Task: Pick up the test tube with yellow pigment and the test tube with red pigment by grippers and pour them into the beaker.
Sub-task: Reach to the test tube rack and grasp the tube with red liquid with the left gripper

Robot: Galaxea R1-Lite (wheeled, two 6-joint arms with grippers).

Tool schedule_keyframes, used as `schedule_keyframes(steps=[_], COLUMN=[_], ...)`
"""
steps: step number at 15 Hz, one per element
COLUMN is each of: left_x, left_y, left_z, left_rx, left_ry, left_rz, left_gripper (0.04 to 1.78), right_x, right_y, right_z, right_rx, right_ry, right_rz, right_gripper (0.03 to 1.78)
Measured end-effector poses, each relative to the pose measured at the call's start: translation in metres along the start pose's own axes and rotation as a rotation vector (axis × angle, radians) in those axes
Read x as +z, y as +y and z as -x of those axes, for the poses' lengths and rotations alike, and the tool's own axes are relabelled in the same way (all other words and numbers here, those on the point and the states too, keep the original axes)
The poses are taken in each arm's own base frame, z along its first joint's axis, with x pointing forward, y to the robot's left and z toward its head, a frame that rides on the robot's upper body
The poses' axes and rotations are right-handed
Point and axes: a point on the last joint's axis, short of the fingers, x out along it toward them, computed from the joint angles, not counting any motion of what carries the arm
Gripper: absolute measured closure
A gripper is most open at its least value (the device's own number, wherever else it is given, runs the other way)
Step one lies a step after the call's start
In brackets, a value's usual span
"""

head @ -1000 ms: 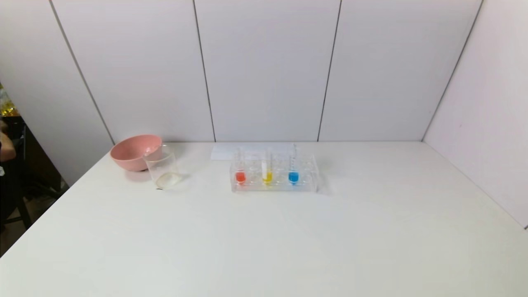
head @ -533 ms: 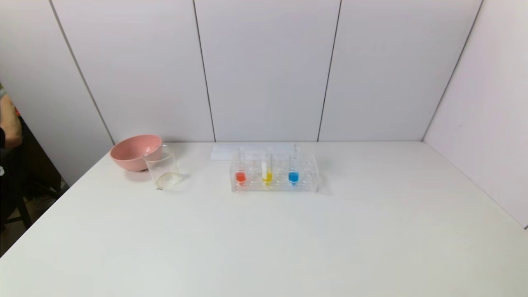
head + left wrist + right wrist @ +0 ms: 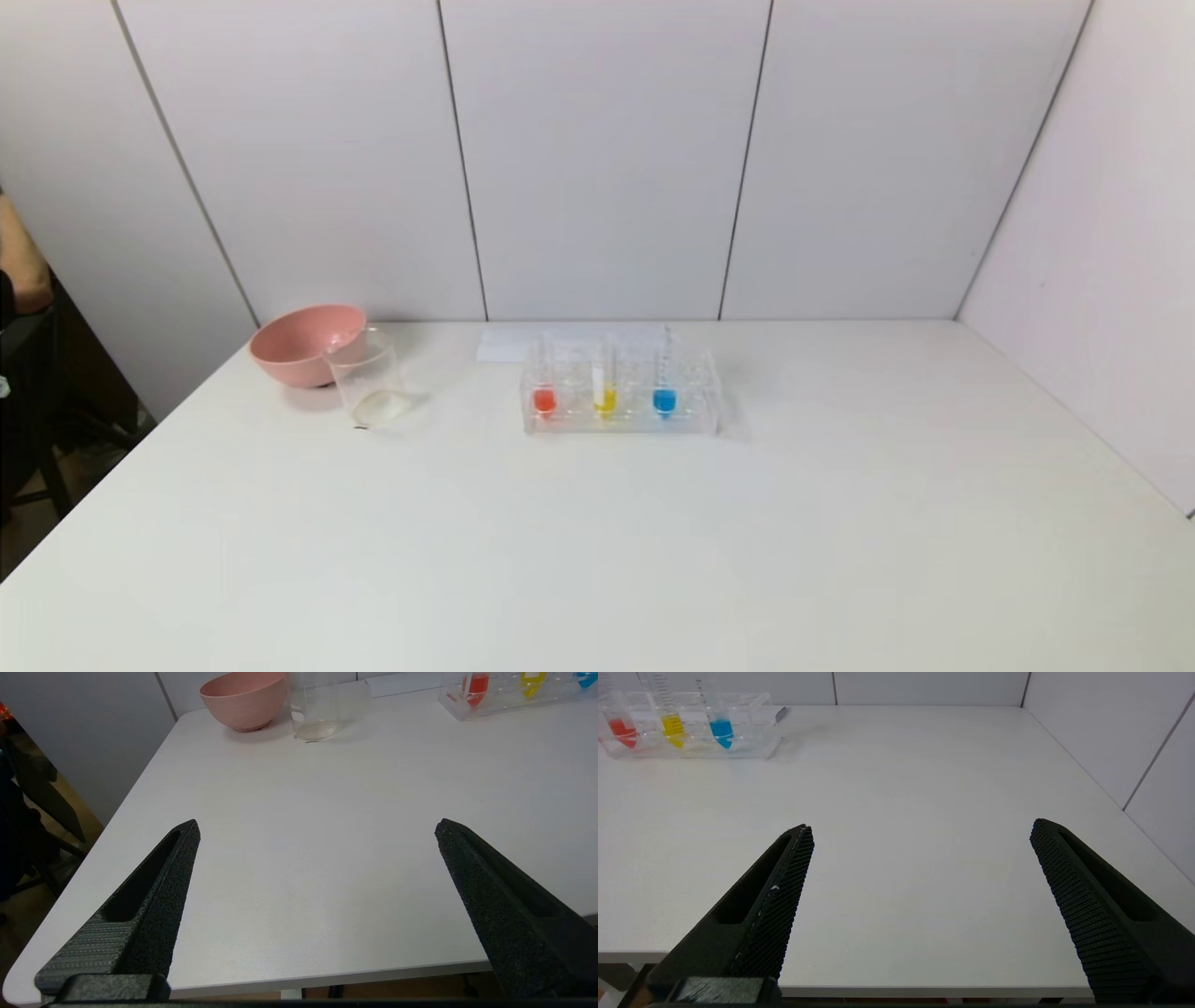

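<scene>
**Both grippers wait at the near edge, tubes upright far across the desk**

The left gripper (image 3: 317,826) hangs spread wide over the near left edge of the desk (image 3: 597,541), holding nothing; the right gripper (image 3: 920,828) hangs the same way over the near right edge, also spread and empty; neither shows in the head view.

The tube with red liquid (image 3: 543,399) and the tube with yellow liquid (image 3: 605,399) stand upright side by side in the clear rack (image 3: 695,422) at the far middle of the desk, red on the left, yellow in the middle, a blue tube (image 3: 664,399) to the right; the beaker (image 3: 367,378) stands to the left of the rack, well apart from it, just in front of the pink bowl (image 3: 299,343), and seems to hold only a pale film at its bottom.

Both tubes lie ahead of the grippers and well away, with their long axes vertical, so a grasp would probably have to close on the bare glass above the rack; the rack lies forward and inward from either arm, and which is nearer is hard to judge; the left gripper is nearer the beaker.
</scene>
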Motion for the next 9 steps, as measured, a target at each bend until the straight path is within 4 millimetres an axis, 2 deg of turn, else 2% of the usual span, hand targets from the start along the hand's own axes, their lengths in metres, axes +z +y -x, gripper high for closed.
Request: schedule_keyframes(steps=[9], left_x=[0.0008], left_y=[0.0001], left_z=[0.0000], left_rx=[0.000], left_ry=[-0.008], left_rz=[-0.001], left_gripper=[0.06], right_x=[0.0000], right_y=[0.0000], right_z=[0.0000], right_rx=[0.000], right_ry=[0.000], right_rz=[0.000], right_gripper=[0.11])
